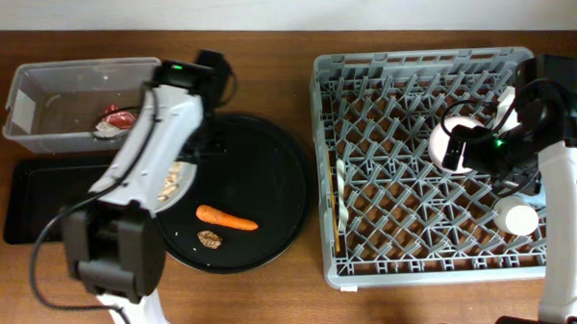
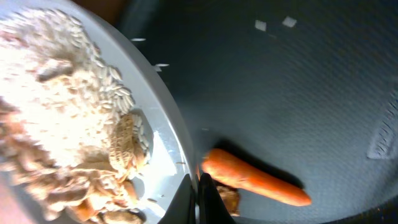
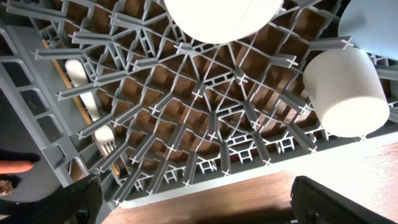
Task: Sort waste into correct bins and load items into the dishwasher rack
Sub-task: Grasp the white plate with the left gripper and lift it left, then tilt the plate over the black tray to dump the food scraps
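Note:
My left gripper [image 1: 186, 156] [image 2: 199, 190] is shut on the rim of the grey-white plate [image 1: 175, 185] [image 2: 163, 134]. The plate carries beige food scraps [image 2: 68, 124] and hangs over the left side of the round black tray [image 1: 269, 171]. The carrot [image 1: 227, 219] [image 2: 255, 179] and the brown lump [image 1: 209, 239] [image 2: 229, 199] lie on that tray. The clear box [image 1: 31, 86] holds the red wrapper [image 1: 120, 118] and tissue. The black rectangular tray [image 1: 37, 201] lies below it. My right gripper [image 1: 481, 154] [image 3: 196, 199] is open and empty above the dishwasher rack [image 1: 362, 270] [image 3: 205, 99].
In the rack the white fork [image 1: 342, 198] [image 3: 93, 106] and the chopstick [image 1: 336, 226] [image 3: 62, 68] lie along the left side. A pale upturned bowl [image 1: 448, 139] [image 3: 217, 18] and an upturned cup [image 1: 517, 218] [image 3: 345, 90] stand at the right. Bare wooden table [image 3: 249, 193] runs along the rack's front edge.

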You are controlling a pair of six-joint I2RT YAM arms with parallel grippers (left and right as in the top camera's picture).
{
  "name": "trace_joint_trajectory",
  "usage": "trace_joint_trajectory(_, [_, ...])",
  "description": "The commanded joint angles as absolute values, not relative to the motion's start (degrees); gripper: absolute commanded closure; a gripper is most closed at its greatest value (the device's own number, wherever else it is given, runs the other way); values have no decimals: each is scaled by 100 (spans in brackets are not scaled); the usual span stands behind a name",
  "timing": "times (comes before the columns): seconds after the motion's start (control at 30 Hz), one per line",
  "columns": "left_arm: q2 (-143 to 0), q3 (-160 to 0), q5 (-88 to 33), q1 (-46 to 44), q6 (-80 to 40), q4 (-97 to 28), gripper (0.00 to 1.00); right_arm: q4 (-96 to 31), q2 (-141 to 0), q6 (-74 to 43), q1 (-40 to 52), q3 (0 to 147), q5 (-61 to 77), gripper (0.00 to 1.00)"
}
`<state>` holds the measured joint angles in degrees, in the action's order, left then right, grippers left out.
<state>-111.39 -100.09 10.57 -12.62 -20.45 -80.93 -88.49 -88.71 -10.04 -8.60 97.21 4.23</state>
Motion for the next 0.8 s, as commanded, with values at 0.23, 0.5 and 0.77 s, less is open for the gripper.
trace_joint_trajectory(0.23, [-10827,-10136,220,384,-1396,-8031,100,-8875,-8860,-965,-864,9653,447,1])
trace_joint_trajectory(0.5, [-10827,-10136,-2794,1929,298,-8049,100,-8877,-8860,-965,-864,9653,432,1])
trace_joint_trajectory(0.77, [-10827,-10136,-4560,2880,1413,-8392,100,-8875,-8860,-965,-864,9653,432,1])
